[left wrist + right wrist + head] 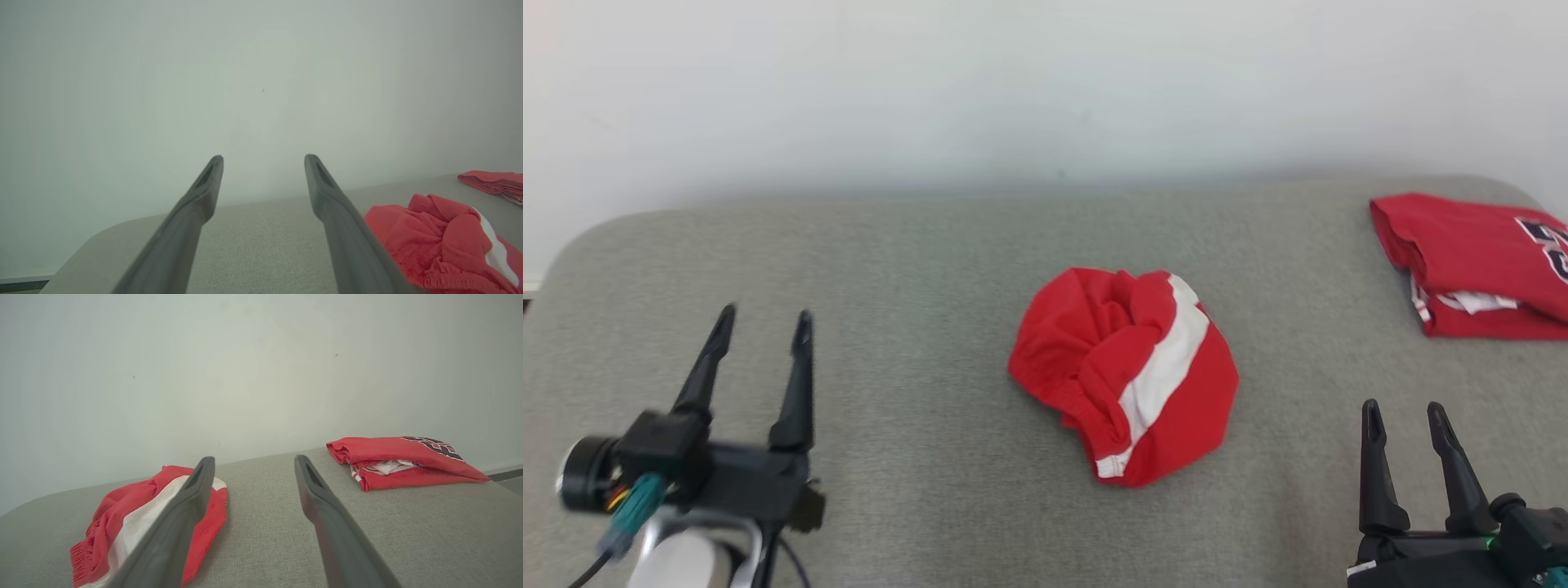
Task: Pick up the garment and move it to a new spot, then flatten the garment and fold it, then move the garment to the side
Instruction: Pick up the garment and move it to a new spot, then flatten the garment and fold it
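A crumpled red garment (1123, 376) with a white stripe lies bunched in the middle of the grey padded table (915, 261). It shows at the lower right of the left wrist view as garment (441, 241) and at the lower left of the right wrist view as garment (122, 522). My left gripper (765, 324) hovers open at the left, well apart from the cloth, with nothing between its fingers (200, 196). My right gripper (1403, 416) stands open at the lower right, empty, a little right of the garment.
A folded red shirt (1478, 265) with dark lettering lies at the table's far right edge, also seen as folded shirt (402, 461). A pale wall (1045, 82) rises right behind the table. The table's corners are rounded.
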`<state>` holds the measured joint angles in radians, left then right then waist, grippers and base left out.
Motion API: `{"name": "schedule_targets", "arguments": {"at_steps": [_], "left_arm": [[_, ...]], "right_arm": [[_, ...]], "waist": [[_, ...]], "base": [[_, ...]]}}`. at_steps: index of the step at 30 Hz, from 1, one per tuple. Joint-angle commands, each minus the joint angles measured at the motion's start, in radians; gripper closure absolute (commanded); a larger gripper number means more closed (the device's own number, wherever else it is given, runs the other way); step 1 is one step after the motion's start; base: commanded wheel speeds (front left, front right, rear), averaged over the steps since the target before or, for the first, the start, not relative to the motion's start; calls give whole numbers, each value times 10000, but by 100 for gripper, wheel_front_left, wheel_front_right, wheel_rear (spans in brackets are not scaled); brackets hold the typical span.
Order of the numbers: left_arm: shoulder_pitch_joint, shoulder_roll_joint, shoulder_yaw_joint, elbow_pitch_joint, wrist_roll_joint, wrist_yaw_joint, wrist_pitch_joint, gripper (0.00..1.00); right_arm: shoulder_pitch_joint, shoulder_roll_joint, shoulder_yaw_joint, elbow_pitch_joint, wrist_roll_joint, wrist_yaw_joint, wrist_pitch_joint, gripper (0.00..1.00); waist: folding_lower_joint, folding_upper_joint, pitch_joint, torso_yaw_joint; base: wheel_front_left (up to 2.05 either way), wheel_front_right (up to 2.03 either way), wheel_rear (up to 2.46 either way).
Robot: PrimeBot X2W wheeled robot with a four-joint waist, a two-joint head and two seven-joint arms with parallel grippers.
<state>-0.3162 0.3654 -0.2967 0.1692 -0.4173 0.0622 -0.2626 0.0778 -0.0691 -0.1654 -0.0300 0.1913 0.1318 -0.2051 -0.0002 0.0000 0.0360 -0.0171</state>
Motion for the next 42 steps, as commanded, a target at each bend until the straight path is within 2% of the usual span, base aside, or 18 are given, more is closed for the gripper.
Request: {"name": "schedule_targets", "arguments": {"at_steps": [1,5,9,22,42], "left_arm": [[256,59,130,-151,79,55,-26,0],[1156,167,815,-863,192,228,-26,0],[1962,240,1167,-1343,382,96,-27,0],[3652,-320,2175,-1693,450,12,-27,0],[4389,-863,2883,-1699,1008,-525,-28,0]], "right_arm": [[112,9,-14,-63,-40,-27,19,0],[255,15,-46,-237,-55,-27,133,0],[371,22,-39,-366,-69,-27,184,0],[702,96,3,-411,6,-27,232,0],[954,163,139,-429,-13,-27,291,0]], "waist": [[2,0,-434,449],[2,0,-523,548],[2,0,-575,567],[2,0,-587,549],[2,0,-480,431]], "base": [[0,0,0],[0,0,0],[0,0,0],[0,0,0],[0,0,0]]}}
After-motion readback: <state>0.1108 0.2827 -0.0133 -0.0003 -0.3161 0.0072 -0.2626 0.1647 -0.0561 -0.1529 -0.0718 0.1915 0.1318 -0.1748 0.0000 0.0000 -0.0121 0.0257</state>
